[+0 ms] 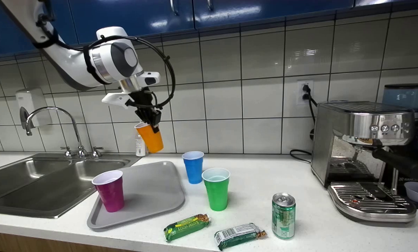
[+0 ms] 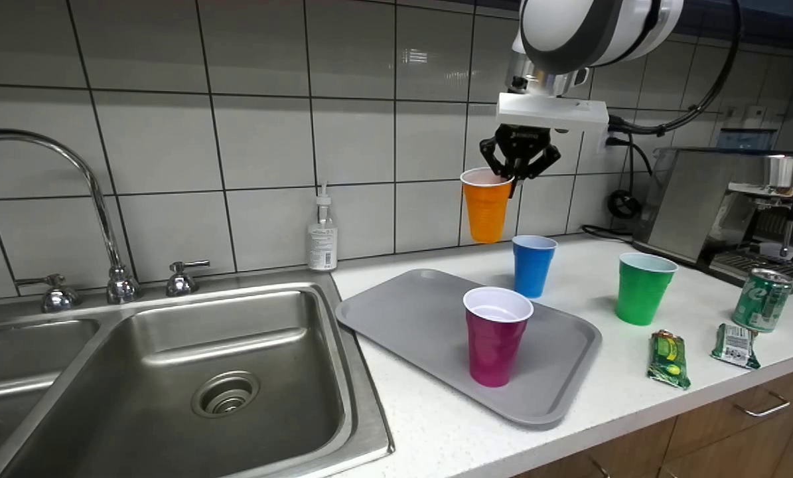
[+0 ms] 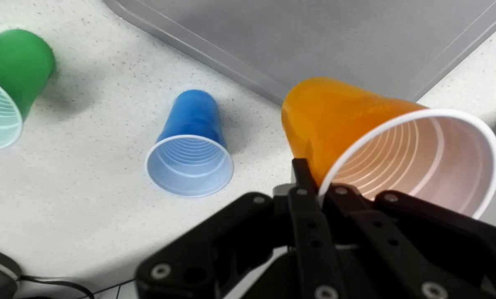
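Clenched on the wall of the orange cup [image 2: 486,216] (1 finger inside, 1 outside), the gripper [image 3: 320,187] holds it tilted in midair near the gray tray [image 2: 423,318], and the cup, probably light, slick and easily dented, is best pinched gently just below its rim.

- In an exterior view: facing the tiled wall [image 1: 222,101] squarely across the bench [image 1: 250,189].
- In an exterior view: nearer the sink [image 2: 150,411], oblique, looking down.
- The wrist view looks down past the claw [image 3: 320,187], closest in.
- All three share the tray [image 2: 429,332].
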Available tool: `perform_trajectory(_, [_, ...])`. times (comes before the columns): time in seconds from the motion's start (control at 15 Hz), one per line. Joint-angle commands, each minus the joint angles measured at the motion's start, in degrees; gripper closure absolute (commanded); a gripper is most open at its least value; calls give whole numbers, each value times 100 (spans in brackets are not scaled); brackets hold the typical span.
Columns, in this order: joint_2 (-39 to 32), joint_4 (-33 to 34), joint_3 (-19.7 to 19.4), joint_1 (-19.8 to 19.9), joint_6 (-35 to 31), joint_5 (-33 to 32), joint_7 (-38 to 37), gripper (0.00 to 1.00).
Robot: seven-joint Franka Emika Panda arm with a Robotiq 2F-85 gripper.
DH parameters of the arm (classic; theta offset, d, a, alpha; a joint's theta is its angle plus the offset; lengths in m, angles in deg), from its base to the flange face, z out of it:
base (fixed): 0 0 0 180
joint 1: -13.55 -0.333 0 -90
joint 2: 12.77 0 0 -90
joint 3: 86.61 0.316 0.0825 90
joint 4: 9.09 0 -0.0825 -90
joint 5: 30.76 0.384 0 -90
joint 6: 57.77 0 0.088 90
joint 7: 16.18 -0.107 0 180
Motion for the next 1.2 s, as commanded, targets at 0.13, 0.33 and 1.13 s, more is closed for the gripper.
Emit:
perform_trajectory(0.13, [268, -162, 21, 298, 145, 23, 350, 99])
perform_trajectory(0.33, [318, -186, -14, 410, 173, -3, 415, 99])
perform_trajectory(1.13, [560, -375, -229, 833, 186, -45, 550, 99])
